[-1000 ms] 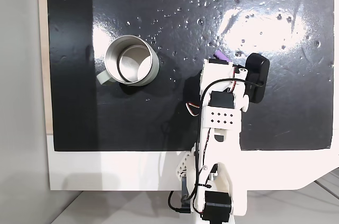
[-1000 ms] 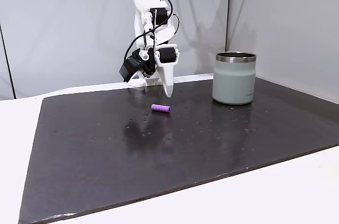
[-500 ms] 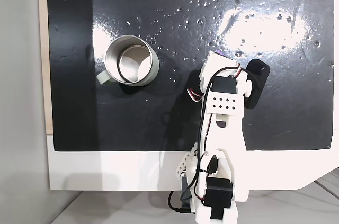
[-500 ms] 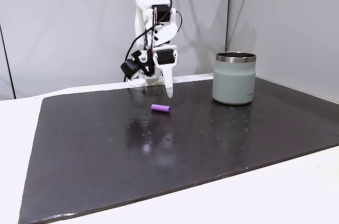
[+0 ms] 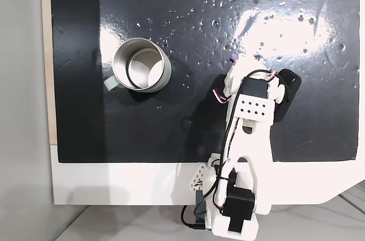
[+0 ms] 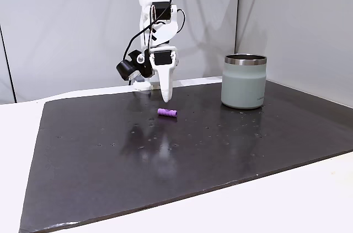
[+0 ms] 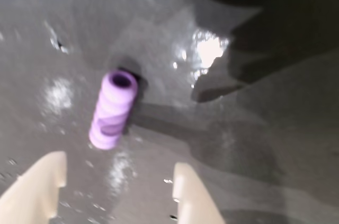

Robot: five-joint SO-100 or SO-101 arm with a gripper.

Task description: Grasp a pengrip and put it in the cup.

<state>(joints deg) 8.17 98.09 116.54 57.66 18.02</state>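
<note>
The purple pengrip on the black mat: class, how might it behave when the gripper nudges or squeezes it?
The pengrip lies on its side, a round tube, so it may roll. Its hollow end suggests it could squash when pinched. Tiny beside the cup, it is probably light.

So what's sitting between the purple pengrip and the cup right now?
Nothing: in a fixed view, bare dark mat separates the pengrip from the cup.

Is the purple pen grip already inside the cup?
No, the pengrip lies on the black mat in a fixed view, well apart from the cup.
</note>
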